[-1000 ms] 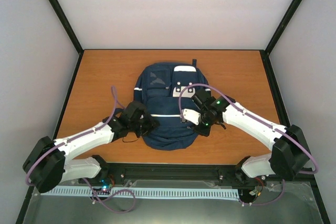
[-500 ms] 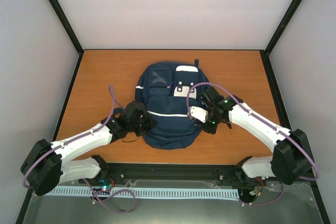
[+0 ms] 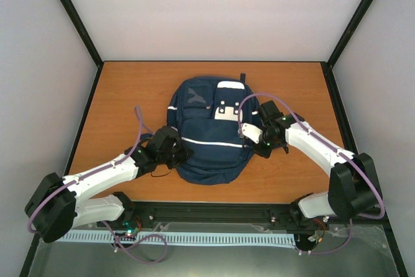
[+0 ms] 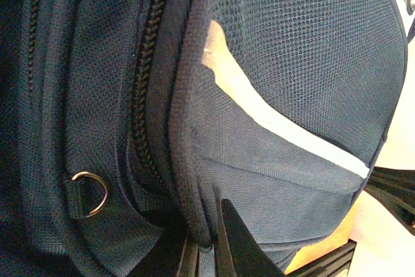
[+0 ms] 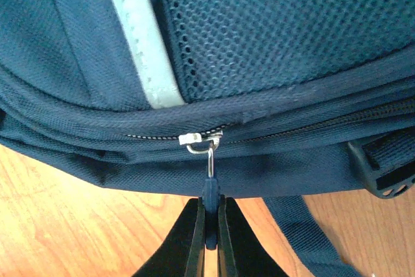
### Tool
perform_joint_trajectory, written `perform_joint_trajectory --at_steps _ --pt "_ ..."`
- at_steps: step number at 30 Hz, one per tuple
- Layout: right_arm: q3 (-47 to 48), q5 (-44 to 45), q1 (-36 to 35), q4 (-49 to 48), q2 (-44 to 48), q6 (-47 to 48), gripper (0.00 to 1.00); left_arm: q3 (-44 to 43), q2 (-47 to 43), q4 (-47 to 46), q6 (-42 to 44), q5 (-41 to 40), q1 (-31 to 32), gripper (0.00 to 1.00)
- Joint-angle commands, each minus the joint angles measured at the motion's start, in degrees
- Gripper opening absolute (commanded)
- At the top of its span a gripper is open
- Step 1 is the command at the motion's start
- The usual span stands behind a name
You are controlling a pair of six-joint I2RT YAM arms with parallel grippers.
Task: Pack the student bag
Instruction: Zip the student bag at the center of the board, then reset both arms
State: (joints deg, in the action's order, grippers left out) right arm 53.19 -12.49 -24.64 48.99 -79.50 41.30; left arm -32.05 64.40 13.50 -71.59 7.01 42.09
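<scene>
A navy student bag [image 3: 206, 141] lies flat at the centre of an orange wooden table [image 3: 123, 95]. At its lower left edge, the left gripper [image 4: 206, 248] pinches a fold of its fabric. At its right edge, the right gripper [image 5: 211, 222] is clamped on a zipper pull [image 5: 209, 187].

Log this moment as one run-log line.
left claw: shut on student bag fabric edge | right claw: shut on zipper pull | student bag: lying on table

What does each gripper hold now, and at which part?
The right gripper pinches the zipper pull of the student bag; the left gripper pinches a fabric seam of it.
</scene>
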Motion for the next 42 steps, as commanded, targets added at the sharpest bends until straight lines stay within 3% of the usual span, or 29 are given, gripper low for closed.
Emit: perform_joint_trajectory --at_steps 1,4,7,12,16,17,18,19,22,27,31,38,42 --pt "-0.46 1.99 1.90 -4.84 -0.04 -0.83 0.03 -0.92 -0.15 0.53 4.00 -2.92 -0.07 0.01" --pt "-0.46 1.47 3.87 -6.68 0.11 -1.36 0.06 -2.46 0.17 2.32 6.06 -3.12 -0.07 0.04" --pt "-0.58 0.80 5.49 -7.53 0.75 -1.65 0.16 -4.14 -0.17 3.72 8.95 -2.75 -0.07 0.22" --pt "-0.41 -0.97 7.80 -7.26 5.04 -1.87 0.44 -10.98 -1.99 11.66 16.91 -6.12 -0.12 0.61" --pt "0.16 -0.95 9.04 -7.86 10.49 -3.91 0.68 -19.44 -2.08 23.08 26.11 -11.84 -0.48 0.81" --pt "0.55 -0.78 9.08 -8.01 11.38 -4.33 0.76 -22.06 -1.67 25.56 28.25 -13.42 -0.72 0.87" --pt "1.01 -0.35 9.19 -8.18 12.02 -5.66 0.93 -24.26 -1.20 27.65 30.14 -15.27 -1.10 0.92" --pt "1.63 0.60 9.22 -8.21 12.45 -7.32 0.99 -26.78 -0.75 29.84 31.88 -16.90 -1.43 0.97" --pt "5.24 3.21 9.19 -6.08 11.97 -13.27 1.00 -33.55 0.92 34.57 35.70 -19.72 -3.01 1.00" --pt "9.71 0.18 9.13 -1.35 11.49 -13.63 1.00 -41.71 3.34 39.55 39.20 -25.63 -5.83 1.00" --pt "10.61 -4.02 9.17 -4.95 14.04 -16.16 1.00 -46.32 6.09 43.37 42.28 -32.00 -6.49 1.00" --pt "2.44 -2.02 9.24 -20.06 22.65 -27.64 1.00 -34.27 0.07 28.70 53.92 -37.92 -7.20 1.00" --pt "-4.32 -1.87 9.30 -25.92 25.24 -31.68 1.00 -29.86 0.45 26.46 52.56 -39.96 -8.14 1.00"
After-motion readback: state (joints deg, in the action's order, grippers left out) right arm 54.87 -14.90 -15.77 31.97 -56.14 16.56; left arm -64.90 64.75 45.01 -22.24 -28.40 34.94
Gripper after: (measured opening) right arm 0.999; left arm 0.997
